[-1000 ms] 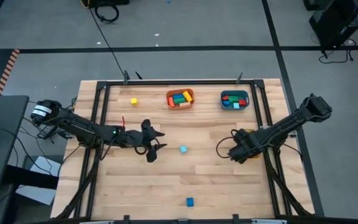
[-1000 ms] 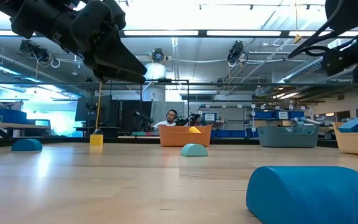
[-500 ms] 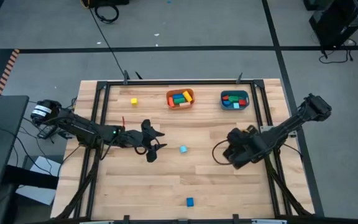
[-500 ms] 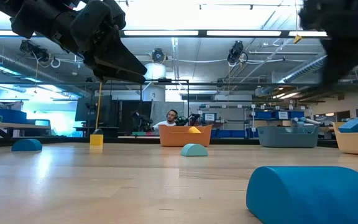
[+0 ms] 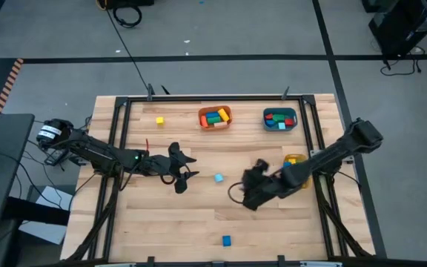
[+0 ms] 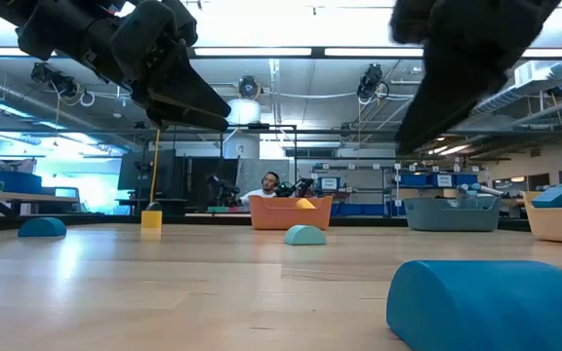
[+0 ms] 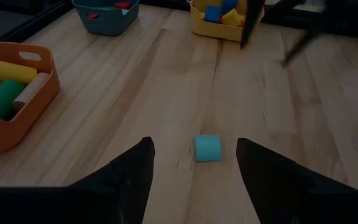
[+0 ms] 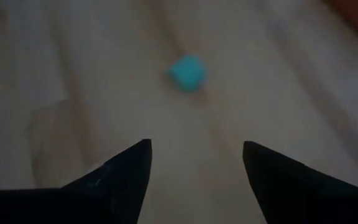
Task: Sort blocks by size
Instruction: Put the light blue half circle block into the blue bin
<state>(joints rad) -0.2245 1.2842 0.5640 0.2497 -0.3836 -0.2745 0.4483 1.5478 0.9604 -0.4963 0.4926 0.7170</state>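
**Both grippers flank the light blue block**

The light blue block (image 5: 219, 178) lies loose mid-table. The right gripper (image 5: 252, 194), empty and spread, points at it, likely its next pick. The left gripper (image 5: 181, 175) waits spread just left.

Two bins, one (image 5: 215, 117) left of the other (image 5: 280, 119), are set at the table's (image 5: 199, 215) far edge, and a third bin (image 5: 295, 161) is placed nearer, toward the right. A lone block (image 5: 159, 120) lies left of the bins. Another block (image 5: 219, 178) lies mid-table between the left gripper (image 5: 184, 180) and right gripper (image 5: 247, 194), and a third block (image 5: 226, 240) lies by the near edge.
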